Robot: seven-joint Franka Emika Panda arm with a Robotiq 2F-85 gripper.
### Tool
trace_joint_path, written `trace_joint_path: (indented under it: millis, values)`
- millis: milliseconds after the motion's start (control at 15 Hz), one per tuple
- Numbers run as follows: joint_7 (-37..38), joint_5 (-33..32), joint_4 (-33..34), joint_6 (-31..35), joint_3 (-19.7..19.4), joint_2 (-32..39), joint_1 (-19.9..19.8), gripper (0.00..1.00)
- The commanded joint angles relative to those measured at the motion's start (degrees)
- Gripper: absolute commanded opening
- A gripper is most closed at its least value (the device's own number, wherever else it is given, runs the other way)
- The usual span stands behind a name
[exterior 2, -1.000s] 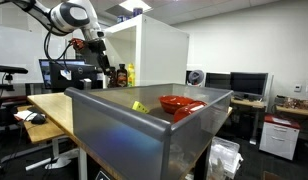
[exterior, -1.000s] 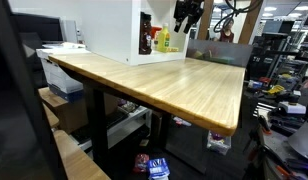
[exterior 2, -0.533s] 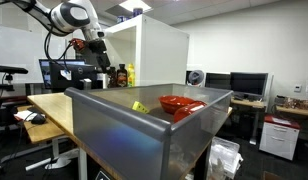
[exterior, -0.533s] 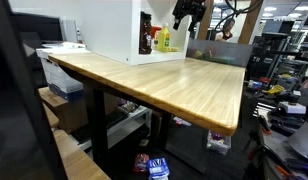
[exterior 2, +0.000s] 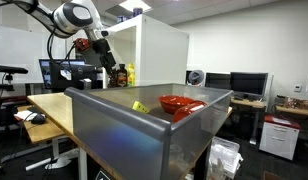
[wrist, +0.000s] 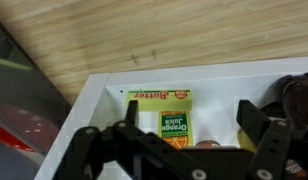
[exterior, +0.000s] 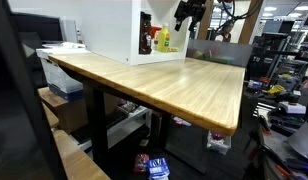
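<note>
Wrist view: gripper (wrist: 172, 125) in the foreground, jaws spread wide, nothing between the fingers. Directly beyond it, a juice carton (wrist: 172, 110) stands inside a white box (wrist: 104, 92), seen from above, mostly green label facing the camera. The gripper hangs in front of the carton without touching it. A dark bottle (wrist: 294, 95) sits to the carton's right in the same box, partly behind one finger. Past the box rim, bare planks of the bench (wrist: 144, 35).

In an exterior view, the long wooden top runs away from the camera; the box (exterior: 104, 30) stands at its far edge, open side toward the arm. The gripper (exterior: 188, 12) hovers in front of that opening, clear of the things inside, which are too small to read here.

In an exterior view, a grey bin (exterior 2: 144, 135) fills the foreground, holding a red bowl (exterior 2: 179, 103). Behind it, the arm reaches down beside the box (exterior 2: 159, 50), well apart from the bin.
</note>
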Motion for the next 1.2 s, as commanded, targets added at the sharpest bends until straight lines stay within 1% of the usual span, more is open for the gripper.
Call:
trace_joint_path:
  millis: [0,533,933,1133]
  values:
    - [-2.6,-3.0,-1.0,3.9,-1.0,0.7,-0.7,1.00]
    - [-5.2,-5.7,-1.8,11.2,-3.1,4.0,-1.3,1.00]
    - [-10.0,-5.3,-1.9,13.5,-4.8,6.6,-1.0,1.00]
    - [-10.1,-6.6,-2.1,15.8,-5.0,7.5,-1.1,1.00]
